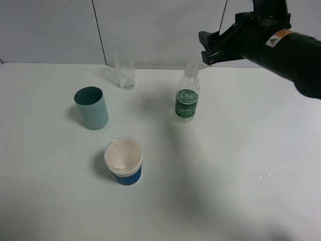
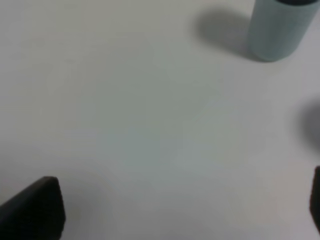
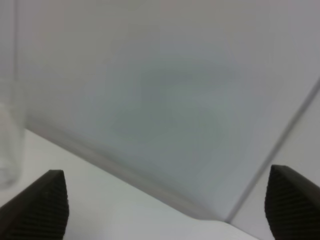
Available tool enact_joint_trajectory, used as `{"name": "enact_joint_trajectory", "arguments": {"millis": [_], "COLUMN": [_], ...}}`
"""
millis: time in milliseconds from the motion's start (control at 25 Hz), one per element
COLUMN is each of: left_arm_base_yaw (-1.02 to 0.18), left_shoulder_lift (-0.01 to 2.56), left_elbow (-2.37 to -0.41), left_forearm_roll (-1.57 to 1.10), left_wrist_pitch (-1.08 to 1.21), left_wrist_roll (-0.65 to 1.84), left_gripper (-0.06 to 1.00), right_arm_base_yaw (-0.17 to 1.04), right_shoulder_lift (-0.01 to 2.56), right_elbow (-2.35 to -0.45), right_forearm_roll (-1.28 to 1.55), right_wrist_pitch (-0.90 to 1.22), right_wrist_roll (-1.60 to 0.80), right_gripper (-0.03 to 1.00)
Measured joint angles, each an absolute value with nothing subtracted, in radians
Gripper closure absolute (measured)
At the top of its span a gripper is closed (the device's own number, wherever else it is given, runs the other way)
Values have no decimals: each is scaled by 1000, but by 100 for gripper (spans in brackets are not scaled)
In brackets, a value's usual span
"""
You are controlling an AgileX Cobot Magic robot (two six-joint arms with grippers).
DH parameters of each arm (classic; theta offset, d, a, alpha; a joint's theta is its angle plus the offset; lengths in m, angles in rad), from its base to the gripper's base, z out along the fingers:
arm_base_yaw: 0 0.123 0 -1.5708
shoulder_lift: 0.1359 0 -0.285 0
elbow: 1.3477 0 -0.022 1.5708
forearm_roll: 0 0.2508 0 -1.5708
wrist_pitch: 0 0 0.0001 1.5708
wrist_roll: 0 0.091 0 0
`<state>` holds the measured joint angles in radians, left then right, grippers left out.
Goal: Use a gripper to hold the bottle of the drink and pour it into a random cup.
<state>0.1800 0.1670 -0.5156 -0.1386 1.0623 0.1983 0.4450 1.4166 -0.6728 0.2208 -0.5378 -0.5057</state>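
Note:
The bottle of the drink (image 1: 187,100) stands upright and uncapped at the table's middle back; it is clear with a dark green label. My right gripper (image 1: 207,48) hangs in the air just right of and above the bottle's mouth, clear of it. In the right wrist view this gripper (image 3: 165,207) is open, with only the wall and table edge between its dark fingertips (image 3: 37,207). There are three cups: a teal cup (image 1: 92,107), a clear glass (image 1: 125,70) and a white cup with a blue sleeve (image 1: 124,160). My left gripper (image 2: 175,210) is open over bare table, near the teal cup (image 2: 277,27).
The white table (image 1: 241,150) ends at a pale panelled wall behind the glass and bottle. A few small water drops (image 1: 266,175) lie on the right side. The clear glass (image 3: 7,125) shows blurred at the edge of the right wrist view.

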Motion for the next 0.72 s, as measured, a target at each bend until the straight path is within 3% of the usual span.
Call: {"name": "enact_joint_trajectory", "arguments": {"millis": [720], "left_arm_base_yaw": [180], "left_shoulder_lift": [167], "left_elbow": [-516], "left_forearm_roll": [-139], "left_wrist_pitch": [1062], "left_wrist_roll": [198], "left_gripper": [-5], "right_arm_base_yaw": [98], "right_shoulder_lift": [1136], "right_elbow": [-672], "right_forearm_roll": [-166], "right_wrist_pitch": [-260], "right_wrist_roll": [-110], "right_gripper": [19]}}
